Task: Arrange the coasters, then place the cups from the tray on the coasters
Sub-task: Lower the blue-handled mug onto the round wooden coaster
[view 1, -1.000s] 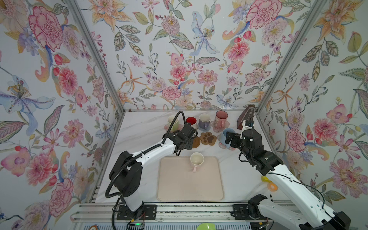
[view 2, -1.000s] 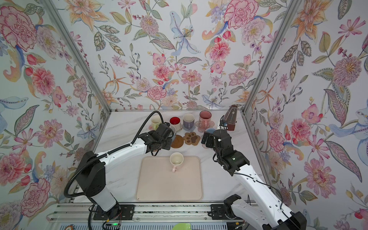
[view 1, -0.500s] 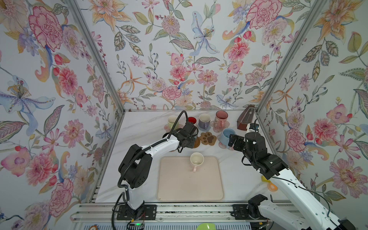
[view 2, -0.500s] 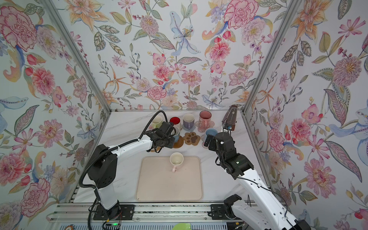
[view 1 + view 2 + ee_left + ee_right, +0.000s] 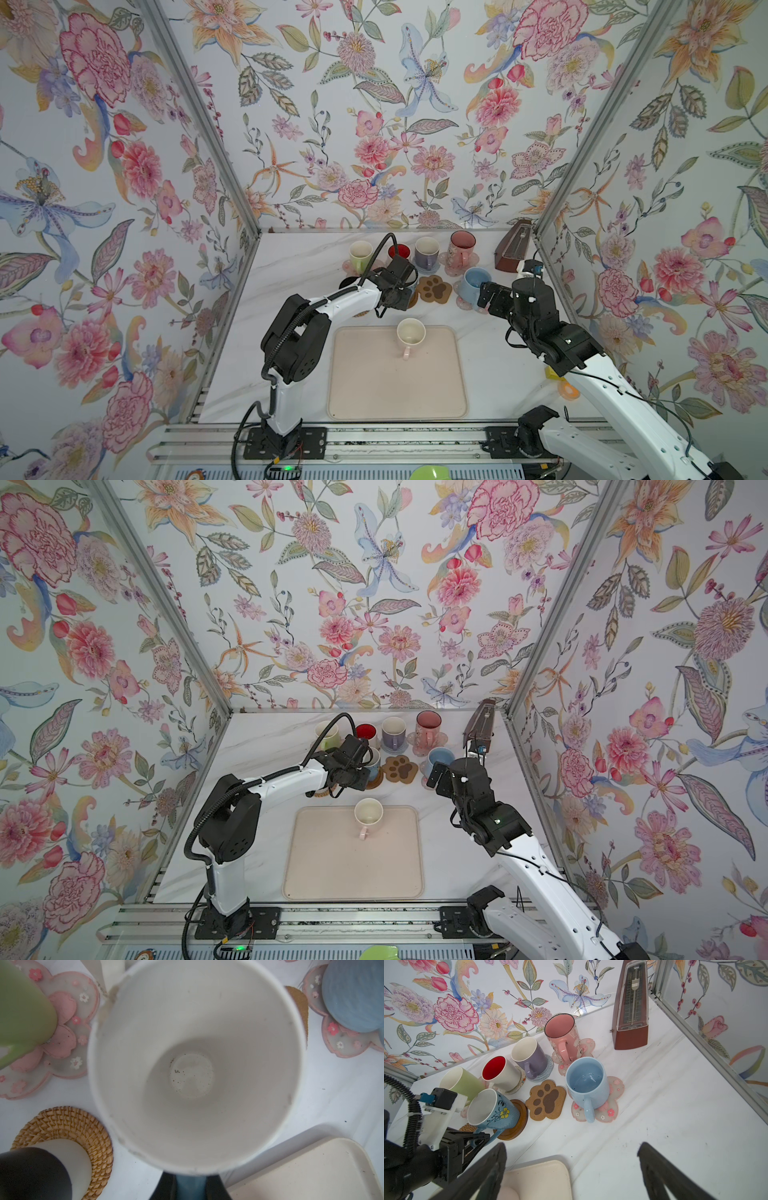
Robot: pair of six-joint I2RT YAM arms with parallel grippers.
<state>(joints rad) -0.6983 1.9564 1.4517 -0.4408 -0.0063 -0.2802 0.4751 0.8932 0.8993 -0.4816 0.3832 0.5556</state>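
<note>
At centre, the left gripper is pressed together on the handle of the blue mug. The mug's base is over the brown disc coaster; whether the two touch cannot be told. Just beside the disc the paw coaster lies flat. The right gripper is spread wide, holding nothing, above the table near the far right corner of the tray. The cream mug stands upright on the tray near its far edge, pink handle toward the near side.
</note>
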